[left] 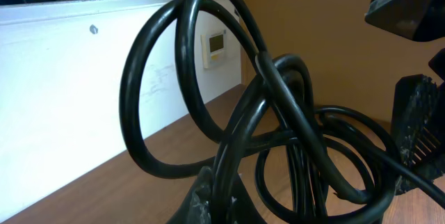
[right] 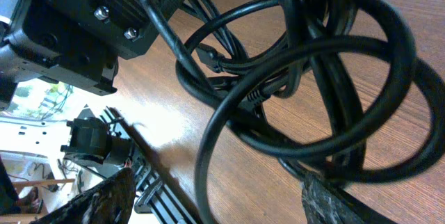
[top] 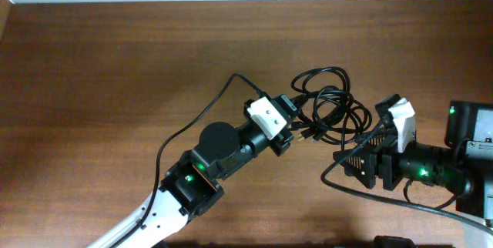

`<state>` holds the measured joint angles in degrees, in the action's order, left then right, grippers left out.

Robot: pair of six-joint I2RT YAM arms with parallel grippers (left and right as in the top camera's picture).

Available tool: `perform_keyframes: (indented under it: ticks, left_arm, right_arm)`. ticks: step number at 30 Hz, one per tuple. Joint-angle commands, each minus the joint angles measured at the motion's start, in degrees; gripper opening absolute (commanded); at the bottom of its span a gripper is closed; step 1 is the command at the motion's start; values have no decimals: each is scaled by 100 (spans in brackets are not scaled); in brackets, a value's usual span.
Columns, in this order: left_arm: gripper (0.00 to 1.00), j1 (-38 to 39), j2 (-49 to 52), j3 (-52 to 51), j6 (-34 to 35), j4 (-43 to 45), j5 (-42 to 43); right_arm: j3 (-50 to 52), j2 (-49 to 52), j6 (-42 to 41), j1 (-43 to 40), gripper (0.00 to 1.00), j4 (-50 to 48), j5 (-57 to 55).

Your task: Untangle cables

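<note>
Seemingly, the left gripper (top: 290,125) is closed and the right gripper (right: 215,196) stands open at the tangled cables (top: 331,105), which lie coiled between them on the table's (top: 115,63) right half.

1. No word, number or brand name can be read in any of the three views.
2. Left wrist view, upper middle of the frame: a small wall panel (left: 216,45) has a pale screen in its centre. Whatever the screen shows is too small to make out.
3. Left wrist view, upper right corner: a black block (left: 405,8) has a red patch at its top edge that may be a label. It is blurred, and no letters or figures can be told.
4. Overhead view and right wrist view: no legible print, sticker or sign anywhere in the frame.
</note>
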<state>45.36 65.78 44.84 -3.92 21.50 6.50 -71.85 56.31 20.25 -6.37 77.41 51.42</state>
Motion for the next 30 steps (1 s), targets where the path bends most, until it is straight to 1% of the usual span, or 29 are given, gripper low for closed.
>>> perform_keyframes:
  ticks: [1,2,3,4,5,6,8,10,11,12,13,15,16,18,21,22,23,24,25,26,28,30]
  left_arm:
    - [0,22,-98,105,11,164,192]
    - [0,48,-98,105,133,328,374]
    - [0,81,-98,105,131,468,490]
    - [0,85,-98,105,129,479,487]
    - [0,85,-98,105,129,446,485]
    - [0,85,-98,105,127,334,452]
    - [0,85,-98,105,131,-33,-39]
    - [0,85,-98,105,129,-345,-203]
    - [0,85,-96,105,129,-815,-225]
    - [0,85,-98,105,129,-1241,-223]
    - [0,85,-98,105,129,-1705,-129]
    - [0,87,-98,105,50,-2291,240]
    - [0,87,-98,105,-52,-2479,389]
    - [0,85,-98,105,-52,-2706,424]
    - [0,85,-98,105,-50,-2756,420]
    - [0,85,-98,105,-50,-2754,422]
    - [0,85,-98,105,-50,-2736,420]
    - [0,85,-98,105,-48,-2697,313]
    - [0,85,-98,105,-44,-2671,79]
    - [0,85,-98,105,4,-2605,-129]
    - [0,85,-101,105,155,-2396,-474]
    - [0,85,-98,105,177,-2035,-549]
  right_arm:
    - [-42,46,205,455,73,-46,367]
    - [-42,116,203,678,59,-48,369]
    - [-42,229,203,920,43,-50,365]
    - [-42,295,203,979,22,-72,365]
    - [-42,352,203,979,4,-90,361]
    - [-42,389,199,979,4,-90,365]
    - [-48,348,177,973,4,-181,398]
    - [-68,240,177,973,4,-487,811]
    - [-212,199,125,973,4,-686,946]
    - [-337,199,-129,973,4,-883,946]
    - [-516,199,-590,973,4,-1296,944]
    - [-636,199,-1169,973,4,-1912,946]
    - [-634,201,-1333,973,4,-2116,942]
    - [-636,201,-1331,973,4,-2225,920]
    - [-634,199,-1751,973,4,-2083,-140]
    - [-634,201,-1779,973,16,-1982,-487]
    - [-634,201,-1777,973,53,-1840,-723]
    - [-634,201,-1775,973,68,-1725,-732]
    - [-634,201,-1775,973,73,-1652,-782]
    - [-634,201,-1775,973,74,-1600,-925]
    - [-634,201,-1773,973,74,-1432,-1064]
    - [-634,201,-1707,973,74,-1161,-1255]
